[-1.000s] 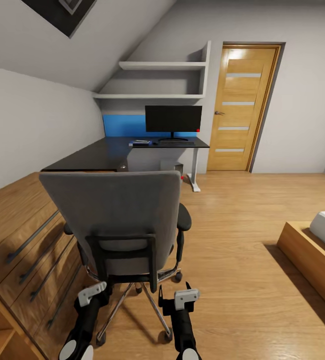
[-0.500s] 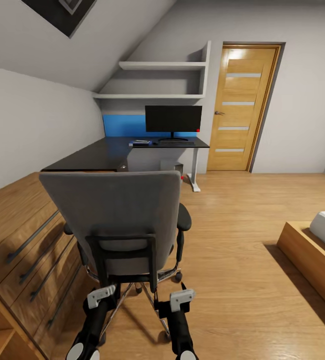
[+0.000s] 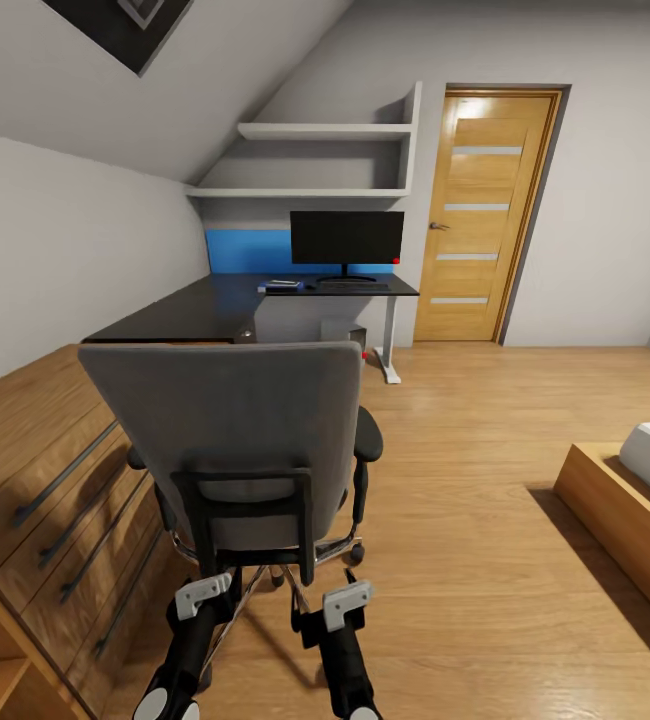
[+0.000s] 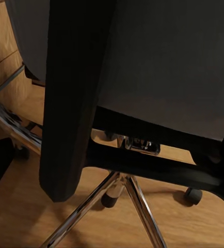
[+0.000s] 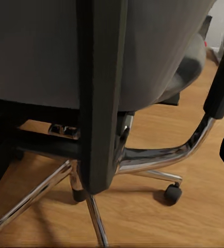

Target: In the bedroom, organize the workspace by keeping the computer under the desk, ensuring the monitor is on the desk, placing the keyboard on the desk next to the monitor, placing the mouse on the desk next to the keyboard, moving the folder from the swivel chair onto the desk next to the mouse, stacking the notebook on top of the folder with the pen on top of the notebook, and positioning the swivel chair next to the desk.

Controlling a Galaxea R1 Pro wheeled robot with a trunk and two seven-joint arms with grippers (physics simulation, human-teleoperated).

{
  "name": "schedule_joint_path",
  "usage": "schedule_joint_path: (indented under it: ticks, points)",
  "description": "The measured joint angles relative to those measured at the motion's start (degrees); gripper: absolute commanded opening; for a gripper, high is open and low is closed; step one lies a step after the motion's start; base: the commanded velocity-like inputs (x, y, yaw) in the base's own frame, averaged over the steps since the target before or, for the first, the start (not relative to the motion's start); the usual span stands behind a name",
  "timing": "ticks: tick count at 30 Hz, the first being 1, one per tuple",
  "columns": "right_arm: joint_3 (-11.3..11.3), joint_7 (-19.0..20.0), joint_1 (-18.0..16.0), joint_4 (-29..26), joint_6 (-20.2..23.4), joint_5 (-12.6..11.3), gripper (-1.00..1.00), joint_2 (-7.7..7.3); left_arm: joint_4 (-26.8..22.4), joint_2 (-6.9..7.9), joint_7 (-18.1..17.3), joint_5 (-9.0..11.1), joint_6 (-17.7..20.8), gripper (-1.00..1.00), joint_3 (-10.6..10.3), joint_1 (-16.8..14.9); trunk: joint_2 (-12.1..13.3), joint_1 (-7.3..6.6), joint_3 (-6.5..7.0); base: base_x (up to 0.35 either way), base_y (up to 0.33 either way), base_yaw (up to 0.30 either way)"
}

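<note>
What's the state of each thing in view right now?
chair: upright, back toward robot, away from desk
monitor: upright on desk, screen dark
door: closed
drawers: closed
left end effector: near chair base, holding nothing, opening unclear
right end effector: same

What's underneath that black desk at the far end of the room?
Under the desk a small grey computer stands on the wood floor beside the desk's white leg. The chair's grey back covers the nearer stretch under the desk.
</note>
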Motion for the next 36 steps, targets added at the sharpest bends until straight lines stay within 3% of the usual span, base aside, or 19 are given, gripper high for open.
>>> schedule_joint_path:
  ticks: [9, 17, 26, 36]
  points:
    - [0.16, 0.30, -0.07, -0.16, 4.35, 0.12, 1.00, 0.38, 0.02, 0.00, 0.02, 0.00, 0.00, 1.00, 0.00, 0.00, 0.00, 0.00, 0.00, 0.000, 0.000, 0.000]
    - [0.18, 0.29, -1.78, -0.16, 5.52, 0.03, 1.00, 0.38, 0.02, 0.00, 0.03, 0.00, -0.02, 1.00, 0.00, 0.00, 0.00, 0.00, 0.00, 0.000, 0.000, 0.000]
    - [-0.24, 0.08, -3.66, -0.12, 5.12, -0.08, 1.00, 0.38, 0.02, 0.00, -0.05, 0.00, -0.08, 1.00, 0.00, 0.00, 0.00, 0.00, 0.00, 0.000, 0.000, 0.000]
    - [-0.81, 0.03, -3.95, 0.03, 1.77, -0.09, 1.00, 0.38, 0.02, 0.00, -0.10, 0.01, -0.09, 1.00, 0.00, 0.00, 0.00, 0.00, 0.00, 0.000, 0.000, 0.000]
